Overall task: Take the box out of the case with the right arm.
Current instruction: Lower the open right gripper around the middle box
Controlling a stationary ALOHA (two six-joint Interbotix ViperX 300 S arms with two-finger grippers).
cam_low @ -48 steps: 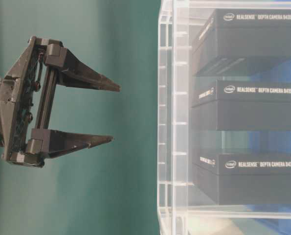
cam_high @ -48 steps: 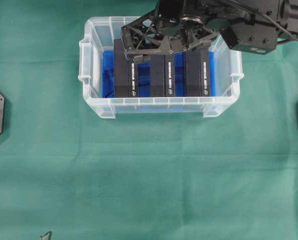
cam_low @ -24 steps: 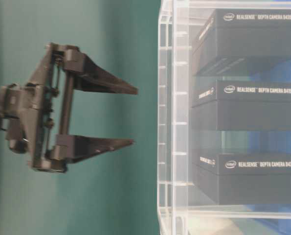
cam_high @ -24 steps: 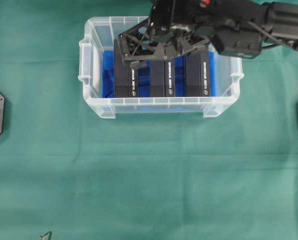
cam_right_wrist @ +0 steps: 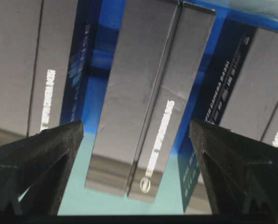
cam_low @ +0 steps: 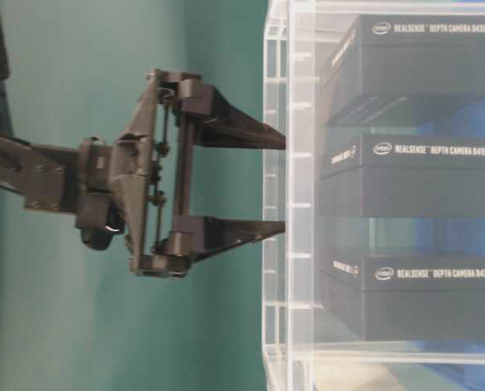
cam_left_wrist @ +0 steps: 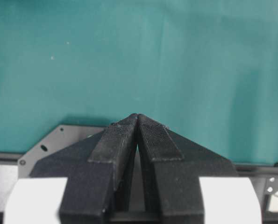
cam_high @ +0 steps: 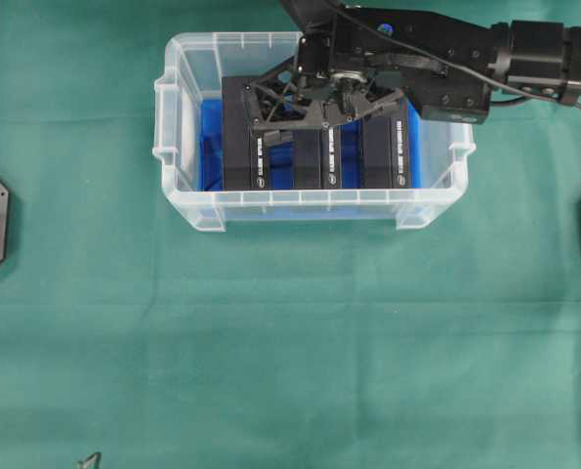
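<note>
Right gripper (cam_high: 314,115) spread wide, empty, poised above the case (cam_high: 185,166), fingers (cam_right_wrist: 45,158) straddling the middle box (cam_right_wrist: 143,107). Three black boxes standing side by side on the blue lining. Left gripper (cam_left_wrist: 138,122) closed, empty.

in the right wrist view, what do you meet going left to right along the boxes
left box → blue gap → middle box, framed by the open right gripper fingers → blue gap → right box

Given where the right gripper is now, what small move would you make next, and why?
Probably lower the right gripper straight down: its fingers are open and straddle the middle box, but the table-level view shows the tips only at the case rim.
</note>
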